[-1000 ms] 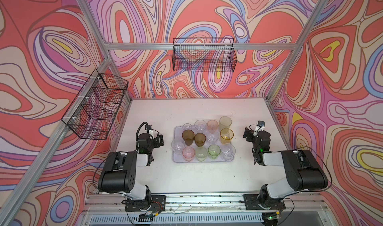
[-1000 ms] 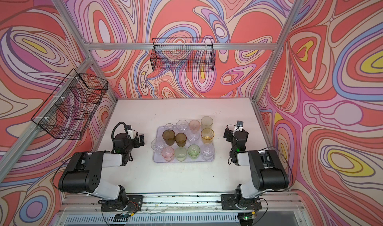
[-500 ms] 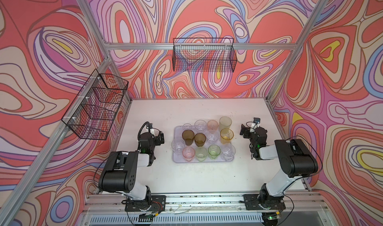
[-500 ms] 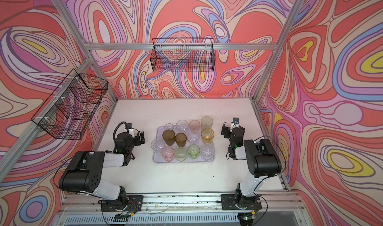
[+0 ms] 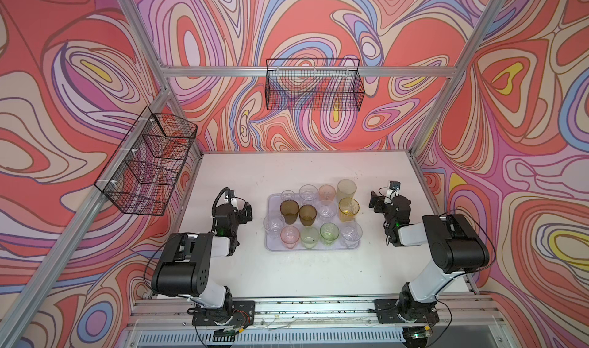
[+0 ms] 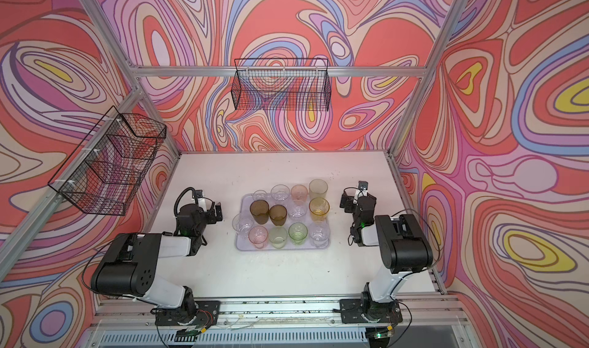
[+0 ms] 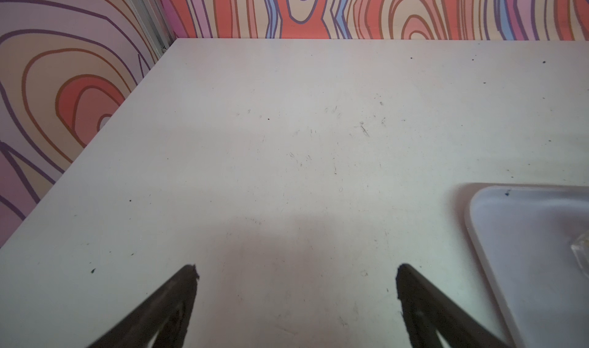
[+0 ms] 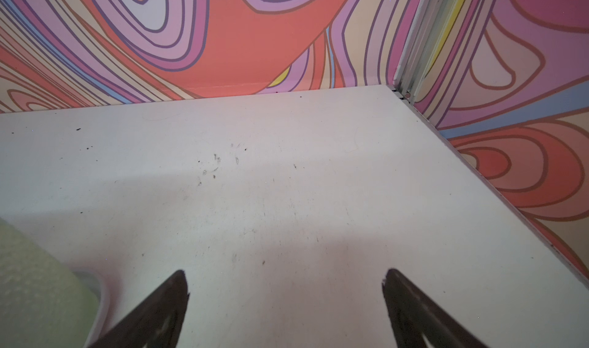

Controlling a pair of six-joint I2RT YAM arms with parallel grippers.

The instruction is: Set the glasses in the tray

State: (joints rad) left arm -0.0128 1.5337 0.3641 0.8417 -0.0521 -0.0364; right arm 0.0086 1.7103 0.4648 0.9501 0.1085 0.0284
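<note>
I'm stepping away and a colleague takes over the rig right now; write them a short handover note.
Left gripper: open, empty, over the white table, left of the shallow pale lilac plastic tray.
Right gripper: open, empty, over the table, right of the tray.
Things: thirteen small translucent plastic tumblers, mixed colours, stand upright on the tray; none visible on the table.
Done: placing looks finished.
Left: perhaps check the clear tumbler at the tray's left rim; whether it sits fully inside is unclear.

Tray point(image 5: 318, 248) on the table point(image 5: 287, 276), about central, well clear of all four edges. Glasses point(image 5: 307, 215) stand in it, in rows
</note>
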